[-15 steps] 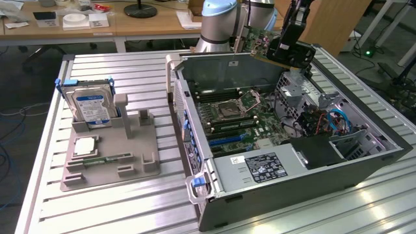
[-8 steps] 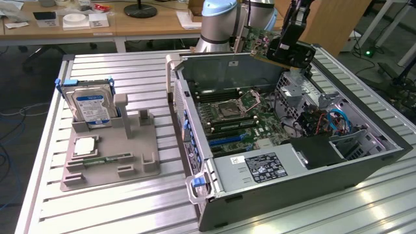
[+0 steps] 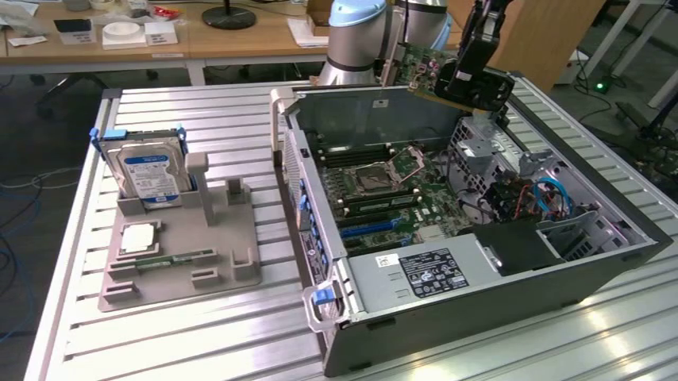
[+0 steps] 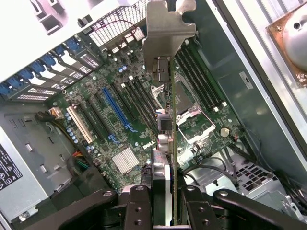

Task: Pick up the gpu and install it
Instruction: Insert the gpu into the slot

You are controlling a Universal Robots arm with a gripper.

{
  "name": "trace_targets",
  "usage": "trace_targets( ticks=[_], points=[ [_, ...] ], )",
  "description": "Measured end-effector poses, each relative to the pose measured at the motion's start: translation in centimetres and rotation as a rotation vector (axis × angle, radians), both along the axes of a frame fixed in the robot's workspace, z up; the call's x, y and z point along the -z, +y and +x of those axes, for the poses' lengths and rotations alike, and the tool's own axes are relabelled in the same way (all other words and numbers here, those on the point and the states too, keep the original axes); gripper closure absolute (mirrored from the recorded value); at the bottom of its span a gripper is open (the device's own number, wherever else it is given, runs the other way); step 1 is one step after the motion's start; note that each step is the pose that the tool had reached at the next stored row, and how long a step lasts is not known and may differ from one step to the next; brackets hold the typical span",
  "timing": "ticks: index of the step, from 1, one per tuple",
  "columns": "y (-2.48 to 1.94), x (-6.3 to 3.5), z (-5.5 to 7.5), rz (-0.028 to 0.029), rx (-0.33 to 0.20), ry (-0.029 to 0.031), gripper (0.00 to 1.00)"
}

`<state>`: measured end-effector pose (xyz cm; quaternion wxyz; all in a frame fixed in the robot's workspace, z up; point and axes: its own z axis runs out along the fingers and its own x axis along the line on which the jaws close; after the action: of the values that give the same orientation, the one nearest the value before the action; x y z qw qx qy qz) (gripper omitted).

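Above open computer case (image 3: 509, 305), tool (image 4: 165, 203) clamps gpu (image 4: 166, 72) edge-on.

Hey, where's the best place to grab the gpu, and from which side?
Pinch the gpu across its two flat faces at the long edge facing away from the motherboard, coming from above. It is a thin blade edge-on, its metal bracket at one end; the gripper holds it this way.

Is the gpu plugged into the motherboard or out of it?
Out. The gripper holds the gpu in the air above the open case, clear of the motherboard.
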<state>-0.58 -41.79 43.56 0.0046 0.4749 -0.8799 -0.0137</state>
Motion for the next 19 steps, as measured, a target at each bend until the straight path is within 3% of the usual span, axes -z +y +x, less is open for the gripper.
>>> trace_targets(
  ticks=[19],
  points=[
    [0.0,0.0,0.0,0.0,-0.019,0.0,0.72]
  ],
)
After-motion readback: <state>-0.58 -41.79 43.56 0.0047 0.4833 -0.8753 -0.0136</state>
